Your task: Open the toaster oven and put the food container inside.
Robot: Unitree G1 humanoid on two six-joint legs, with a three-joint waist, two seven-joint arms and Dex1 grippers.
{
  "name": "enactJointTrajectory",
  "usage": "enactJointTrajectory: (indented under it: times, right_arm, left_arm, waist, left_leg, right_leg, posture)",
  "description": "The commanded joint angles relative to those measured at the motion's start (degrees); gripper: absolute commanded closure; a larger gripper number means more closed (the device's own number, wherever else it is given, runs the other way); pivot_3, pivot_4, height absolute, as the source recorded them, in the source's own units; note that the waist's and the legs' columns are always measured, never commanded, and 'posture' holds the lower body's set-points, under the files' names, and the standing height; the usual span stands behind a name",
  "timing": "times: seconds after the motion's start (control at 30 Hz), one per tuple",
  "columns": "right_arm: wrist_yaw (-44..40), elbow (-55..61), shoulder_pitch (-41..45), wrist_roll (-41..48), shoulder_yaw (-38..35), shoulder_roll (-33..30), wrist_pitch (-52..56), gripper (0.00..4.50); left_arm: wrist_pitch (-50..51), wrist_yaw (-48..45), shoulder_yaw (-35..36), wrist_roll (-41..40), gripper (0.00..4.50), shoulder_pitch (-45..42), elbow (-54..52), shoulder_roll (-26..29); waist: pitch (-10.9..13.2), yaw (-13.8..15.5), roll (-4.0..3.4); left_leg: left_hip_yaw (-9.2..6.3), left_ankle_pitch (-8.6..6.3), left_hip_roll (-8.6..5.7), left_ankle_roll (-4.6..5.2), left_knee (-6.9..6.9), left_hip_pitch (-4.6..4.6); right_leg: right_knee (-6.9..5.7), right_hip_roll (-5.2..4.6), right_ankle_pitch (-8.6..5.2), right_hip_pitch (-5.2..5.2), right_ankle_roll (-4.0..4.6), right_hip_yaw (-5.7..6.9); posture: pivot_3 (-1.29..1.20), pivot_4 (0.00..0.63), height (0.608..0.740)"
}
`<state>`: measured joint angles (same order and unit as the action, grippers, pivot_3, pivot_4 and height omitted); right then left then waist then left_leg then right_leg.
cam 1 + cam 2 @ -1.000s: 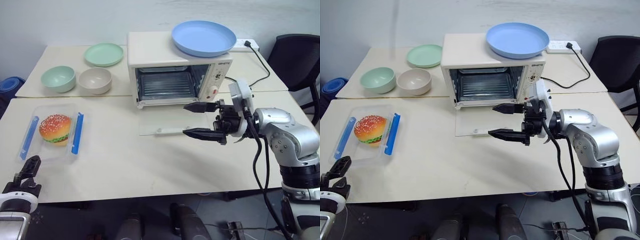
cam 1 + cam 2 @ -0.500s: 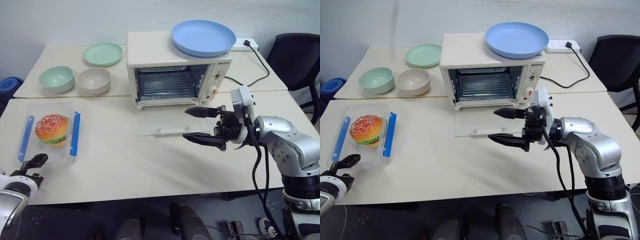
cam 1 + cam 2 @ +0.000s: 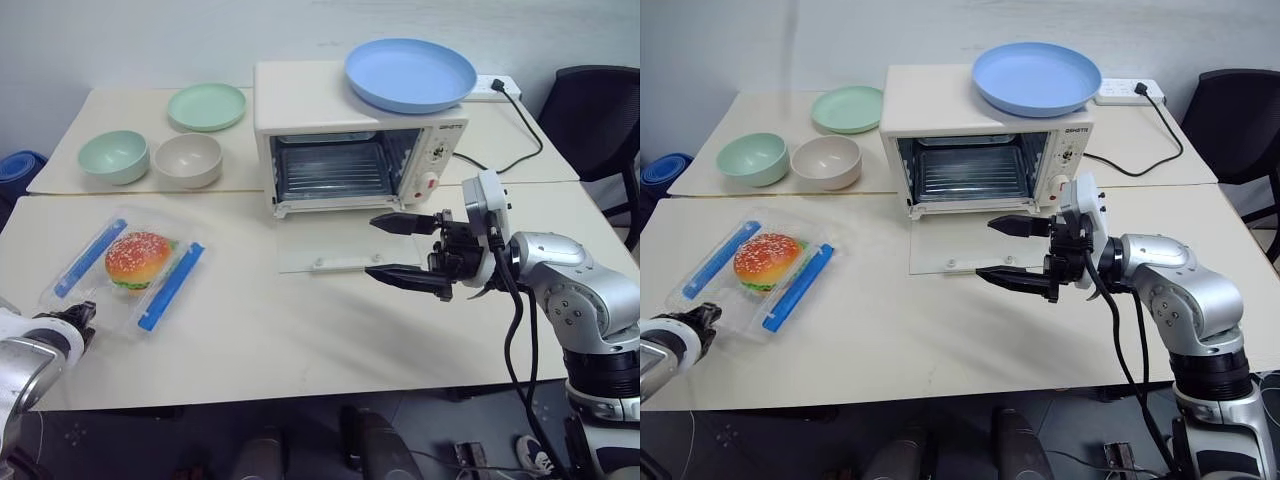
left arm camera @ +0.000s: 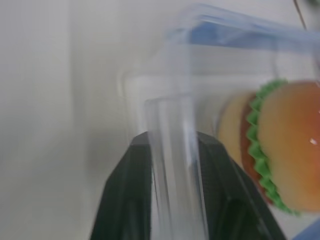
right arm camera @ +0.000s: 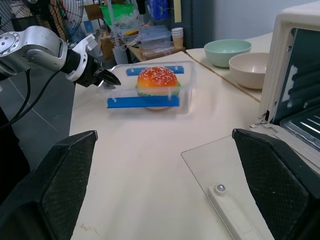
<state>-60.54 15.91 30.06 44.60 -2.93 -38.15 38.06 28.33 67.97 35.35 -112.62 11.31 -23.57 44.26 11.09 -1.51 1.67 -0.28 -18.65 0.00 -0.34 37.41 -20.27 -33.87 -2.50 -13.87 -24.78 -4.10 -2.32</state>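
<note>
Left end effector (image 4: 172,165) is clenched on the near rim of the clear rectangular plastic food container (image 3: 128,272); right end effector (image 3: 403,247) is released. Keep the container level toward the open cream-white toaster oven (image 3: 350,135), far to its right.

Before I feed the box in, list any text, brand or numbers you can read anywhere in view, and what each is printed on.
Dark brand lettering at the top of the control panel of the toaster oven: too small to read.
Markings around the panel's dials: too small to read.
No other text is legible in these views.
</note>
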Motion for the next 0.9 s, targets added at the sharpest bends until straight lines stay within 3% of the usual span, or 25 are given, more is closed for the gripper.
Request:
enactJointTrajectory:
  times: [0.03,0.23,0.3,0.43,0.57,0.67,0.8,0.9]
  right_arm:
    - [-0.4,1.7,-0.8,2.0,-3.2,-2.2,1.1,0.00]
    - [0.6,1.4,-3.3,1.7,-6.3,-4.8,1.4,0.00]
    - [1.5,1.7,-4.5,0.7,-6.9,-5.1,0.7,0.00]
    - [3.7,3.7,-8.3,1.7,-9.5,-5.3,1.3,0.00]
    - [5.9,6.4,-12.4,2.2,-11.7,-5.2,1.5,0.00]
    - [7.9,8.2,-14.6,2.9,-13.3,-4.9,1.7,0.00]
    - [10.0,10.3,-17.4,3.4,-15.1,-4.9,1.5,0.00]
    - [11.4,11.5,-19.1,3.9,-16.6,-4.9,1.5,0.00]
  left_arm:
    - [6.9,-5.5,0.9,-0.4,4.14,-1.0,3.5,6.7]
    - [23.8,-31.3,-1.1,3.0,4.14,-4.6,10.1,21.4]
    - [26.6,-36.7,-2.2,3.8,4.14,-6.6,11.2,23.7]
    - [29.8,-44.7,-11.1,7.2,4.14,-17.0,11.4,26.2]
    - [31.8,-43.9,-23.9,12.5,4.14,-33.6,15.1,20.4]
    - [33.9,-39.3,-31.9,17.1,4.14,-46.3,20.9,11.2]
    - [36.7,-37.4,-37.6,25.4,4.14,-58.5,29.3,-0.9]
    - [38.5,-37.9,-37.9,30.7,4.14,-63.3,33.6,-6.3]
  waist:
    - [0.0,0.1,0.00]
    - [0.0,0.3,0.00]
    - [0.0,0.3,0.00]
    - [0.0,0.2,-0.06]
    - [0.1,0.3,-0.08]
    - [0.1,0.8,-0.06]
    - [0.1,1.7,-0.04]
    - [0.1,1.5,-0.04]
  left_leg:
    - [-0.03,0.03,0.00,-0.05,-0.06,-0.03]
    - [-0.14,0.24,-0.07,-0.35,-0.17,-0.49]
    - [-0.09,0.24,-0.08,-0.35,-0.21,-0.48]
    - [-0.11,0.23,-0.08,-0.33,-0.20,-0.55]
    - [-0.19,0.25,-0.09,-0.34,-0.15,-0.63]
    - [-0.29,0.35,-0.15,-0.41,-0.04,-0.70]
    - [-0.35,0.44,-0.25,-0.49,0.28,-0.84]
    - [-0.29,0.47,-0.30,-0.50,0.44,-0.89]
  right_leg:
    - [-0.02,0.00,0.02,-0.07,-0.03,0.05]
    - [-0.20,0.09,-0.02,-0.69,0.02,0.37]
    - [-0.21,0.10,-0.02,-0.71,0.02,0.46]
    - [-0.20,0.08,-0.01,-0.73,0.00,0.40]
    - [-0.23,0.10,0.04,-0.75,-0.08,0.39]
    - [-0.32,0.10,0.12,-0.77,-0.21,0.42]
    - [-0.49,0.11,0.20,-0.78,-0.35,0.45]
    - [-0.54,0.13,0.26,-0.78,-0.45,0.46]
  posture:
    - [0.00,0.150,0.740]
    - [0.00,0.150,0.740]
    - [0.00,0.150,0.740]
    - [0.00,0.150,0.740]
    - [0.00,0.150,0.740]
    - [0.00,0.150,0.740]
    - [0.00,0.150,0.740]
    - [0.00,0.150,0.740]
